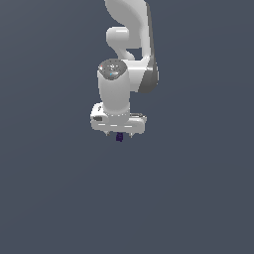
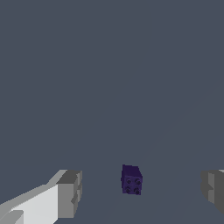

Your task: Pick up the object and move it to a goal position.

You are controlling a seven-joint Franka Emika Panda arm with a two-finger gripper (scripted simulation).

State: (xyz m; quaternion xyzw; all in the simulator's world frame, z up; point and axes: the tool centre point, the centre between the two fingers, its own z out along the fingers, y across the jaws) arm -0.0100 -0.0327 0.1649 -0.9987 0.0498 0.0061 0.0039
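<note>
The object is a tiny dark purple-navy block with small round studs on one face. In the exterior view it (image 1: 119, 137) shows just under the white hand, between the two short fingertips. In the wrist view it (image 2: 131, 179) sits in the gap between the two grey finger pads, touching neither. My gripper (image 1: 119, 135) hangs from the white-grey arm with its fingers pointing down and its jaws wide apart. In the wrist view the gripper (image 2: 142, 190) is open, with one pad (image 2: 70, 192) far on one side of the block and the other pad (image 2: 213, 188) far on the other side.
A plain dark grey-blue surface (image 1: 198, 198) fills both views. The white arm (image 1: 126, 44) rises above the hand in the exterior view. No other objects show.
</note>
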